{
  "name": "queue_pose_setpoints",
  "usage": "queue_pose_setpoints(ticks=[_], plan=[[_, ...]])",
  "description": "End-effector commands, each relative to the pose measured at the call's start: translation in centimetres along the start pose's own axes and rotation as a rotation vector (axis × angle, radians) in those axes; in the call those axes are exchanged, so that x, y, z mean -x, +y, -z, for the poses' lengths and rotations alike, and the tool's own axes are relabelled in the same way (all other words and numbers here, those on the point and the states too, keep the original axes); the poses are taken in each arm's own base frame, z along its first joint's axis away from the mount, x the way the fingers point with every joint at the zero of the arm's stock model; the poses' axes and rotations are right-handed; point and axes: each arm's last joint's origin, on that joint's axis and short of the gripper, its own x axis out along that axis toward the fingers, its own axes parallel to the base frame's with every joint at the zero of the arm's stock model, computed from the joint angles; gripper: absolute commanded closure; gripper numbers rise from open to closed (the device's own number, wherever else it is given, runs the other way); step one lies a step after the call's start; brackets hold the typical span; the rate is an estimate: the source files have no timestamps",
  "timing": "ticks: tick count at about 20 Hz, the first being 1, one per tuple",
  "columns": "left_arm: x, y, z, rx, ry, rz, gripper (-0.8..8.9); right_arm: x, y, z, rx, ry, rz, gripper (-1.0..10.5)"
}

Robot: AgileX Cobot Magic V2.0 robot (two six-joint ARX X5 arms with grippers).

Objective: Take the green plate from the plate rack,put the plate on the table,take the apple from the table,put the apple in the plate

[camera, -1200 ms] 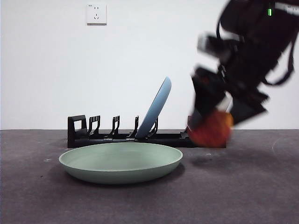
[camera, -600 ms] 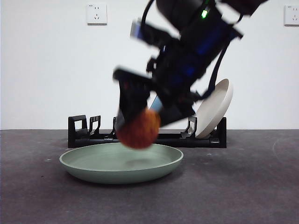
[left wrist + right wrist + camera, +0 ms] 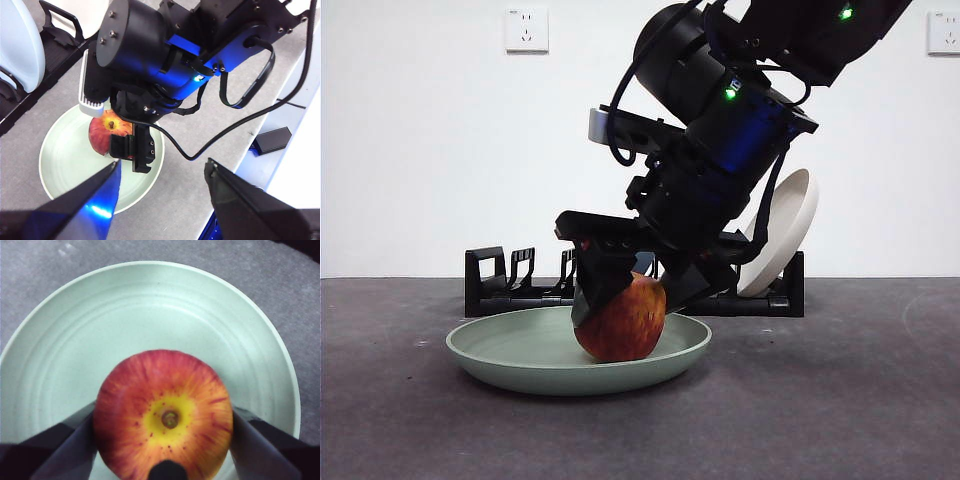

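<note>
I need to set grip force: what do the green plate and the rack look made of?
Green plate: matte, with faint concentric ridges and no glare; probably plastic or matte-glazed ceramic, I cannot tell which. Rack: black, slightly glossy holders; looks like moulded plastic or coated metal. Right gripper holds the apple in the plate.

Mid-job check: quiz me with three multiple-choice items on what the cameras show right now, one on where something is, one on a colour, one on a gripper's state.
1. Where is the apple?
A. On the bare table
B. In the green plate
C. In the plate rack

2. What colour is the plate leaning at the rack's end behind the working arm, in the front view?
A. Cream-white
B. Red
C. Black

3. What is the right gripper doing?
A. Waiting, open, away from the plate
B. Holding the green plate's rim
C. Shut on the apple

Answers:
1 B: the apple sits low inside the green plate.
2 A: the cream-white plate leans in the plate rack.
3 C: the right gripper has a jaw against each side of the apple.
</note>
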Motion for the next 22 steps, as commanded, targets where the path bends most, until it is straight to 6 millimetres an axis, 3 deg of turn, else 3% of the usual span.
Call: queue_pose_setpoints(ticks=[1, 7, 11, 15, 22], plan=[[0.0, -0.1, 0.0, -0.003, 0.002, 0.002, 5.31, -0.7, 0.2, 0.9, -0.004, 0.052, -0.001, 3.8], [0.0, -0.1, 0.0, -0.003, 0.003, 0.002, 5.31, -0.7, 0.2, 0.7, 0.001, 0.044, 0.0, 3.7], [0.0, -0.1, 0.0, -0.003, 0.002, 0.001, 5.31, 1.1, 0.4, -0.2, 0.005, 0.01, -0.006, 3.7], [0.0, -0.1, 0.1, -0.004, 0.006, 0.0, 5.31, 5.8, 0.6, -1.0, 0.008, 0.026, -0.009, 3.7], [0.0, -0.1, 0.5, -0.01, 0.047, 0.002, 5.31, 18.0, 0.7, 1.3, 0.004, 0.169, -0.123, 3.8]])
